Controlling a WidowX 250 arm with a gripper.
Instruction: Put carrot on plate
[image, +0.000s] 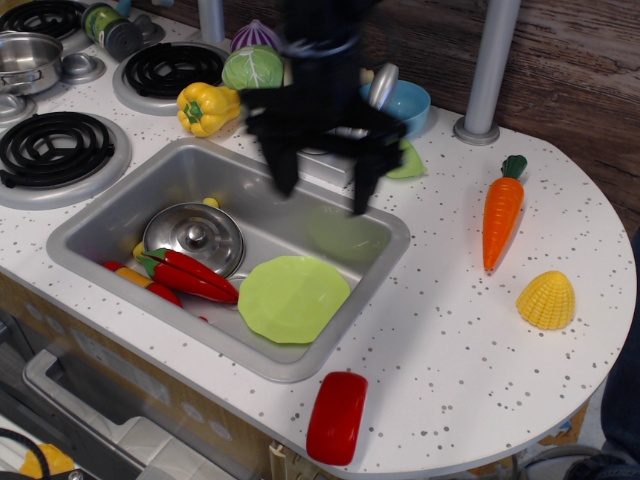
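Black robot gripper (322, 190), motion-blurred, jaws spread wide and empty above the steel sink (90, 225); orange plastic toy carrot (501, 212) on the speckled counter (470, 330); light green round plate (292, 298) in the sink

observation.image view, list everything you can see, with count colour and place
carrot: 1, orange with green top, on the counter right of the sink
plate: 1, light green, in the sink, front right
sink: 1, steel, set in the counter
steel lid: 1, silver, in the sink, left
chili peppers: 2 at least, red with green stems, in the sink beside the lid
bell pepper: 1, yellow, behind the sink
cabbage: 1, green, back of the counter
blue bowl: 1, blue, behind the tap
corn piece: 1, yellow, right edge
red block: 1, red, front edge
pot: 1, steel, far left
gripper: 1, black, blurred, open over the sink's back rim
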